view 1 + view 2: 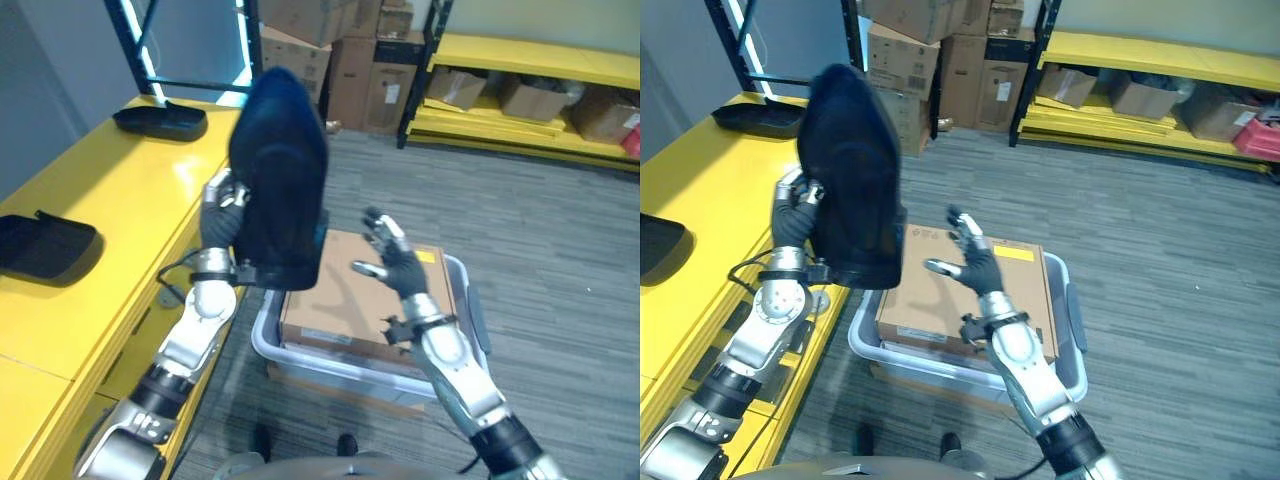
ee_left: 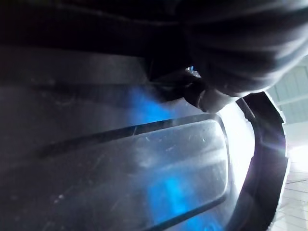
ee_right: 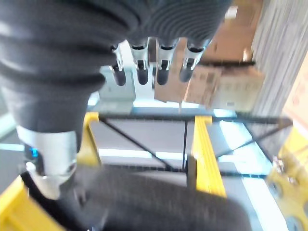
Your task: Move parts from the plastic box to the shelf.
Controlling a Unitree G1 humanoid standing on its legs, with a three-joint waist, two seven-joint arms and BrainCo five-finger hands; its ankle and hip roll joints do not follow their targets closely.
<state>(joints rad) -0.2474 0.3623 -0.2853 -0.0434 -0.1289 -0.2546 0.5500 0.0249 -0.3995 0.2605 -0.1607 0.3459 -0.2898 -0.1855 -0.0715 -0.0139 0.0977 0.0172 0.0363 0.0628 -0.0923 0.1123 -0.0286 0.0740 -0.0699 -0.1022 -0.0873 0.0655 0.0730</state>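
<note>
Shelf: the long yellow shelf top [image 1: 120, 200] runs along the robot's left; two black parts already lie on it, one far [image 1: 160, 121] and one near [image 1: 45, 247], well apart.
Plastic box: a pale grey bin [image 1: 300, 362] sits on the floor just beside the shelf, with a flat cardboard carton [image 1: 350, 300] lying in it and covering what is inside; whether parts remain under it cannot be told.
Held part: one large black moulded part [image 1: 280, 180] is up in the air, upright, between the shelf edge and the box.
Left hand: the left hand [image 1: 222, 212] sits at the part's shelf-side edge, fingers curled onto it; most of the fingers are hidden behind the part, and the left wrist view shows the part's dark surface very close.
Right hand: the right hand [image 1: 392, 252] hovers above the carton, fingers spread and straight, thumb out, touching nothing, apart from the part.
Count: three black parts, one box, one carton.
</note>
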